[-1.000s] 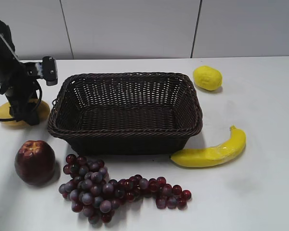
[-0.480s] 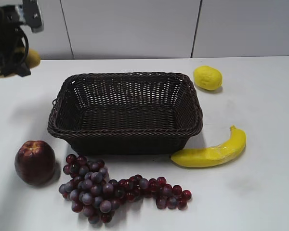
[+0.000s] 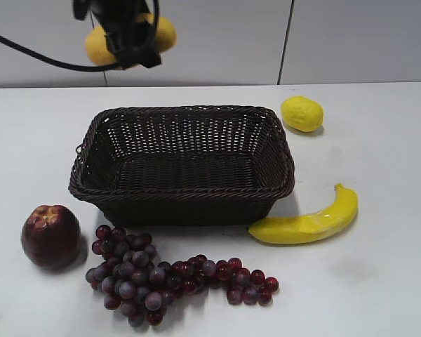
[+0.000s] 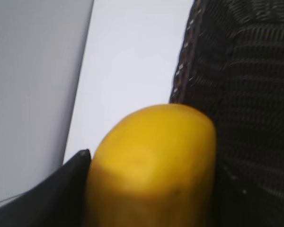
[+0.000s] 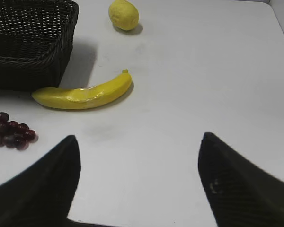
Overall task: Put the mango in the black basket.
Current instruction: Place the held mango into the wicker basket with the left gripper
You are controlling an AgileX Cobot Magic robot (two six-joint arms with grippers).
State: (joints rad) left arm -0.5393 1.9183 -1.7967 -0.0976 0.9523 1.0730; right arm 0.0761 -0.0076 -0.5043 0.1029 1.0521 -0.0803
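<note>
Sitting at far left on the table (image 3: 379, 281): an apple (image 3: 50, 236), dark red, upright, just beside the grapes (image 3: 161, 275). Hanging high above the basket's back left corner: the left gripper (image 3: 130, 42), pinching the mango (image 3: 130, 36) (yellow ends sticking out on both sides of the black fingers), well clear of the table. Filling the lower half of the left wrist view: the mango's rounded end, squeezed between dark fingers (image 4: 52, 189), with woven wicker showing beyond it at right. Resting mid-table: the basket (image 3: 182, 203), holding nothing visible inside. Sprawling in front of it: the grapes, trailing rightward toward the banana (image 3: 309, 221). Lying at the basket's front right corner: the banana, near the wicker, contact not clear. Sitting behind the basket's right end: a lemon (image 3: 302, 113), apart from it. Hovering over bare table at right: the right gripper (image 5: 137, 184), fingers spread wide, gripping nothing.
</note>
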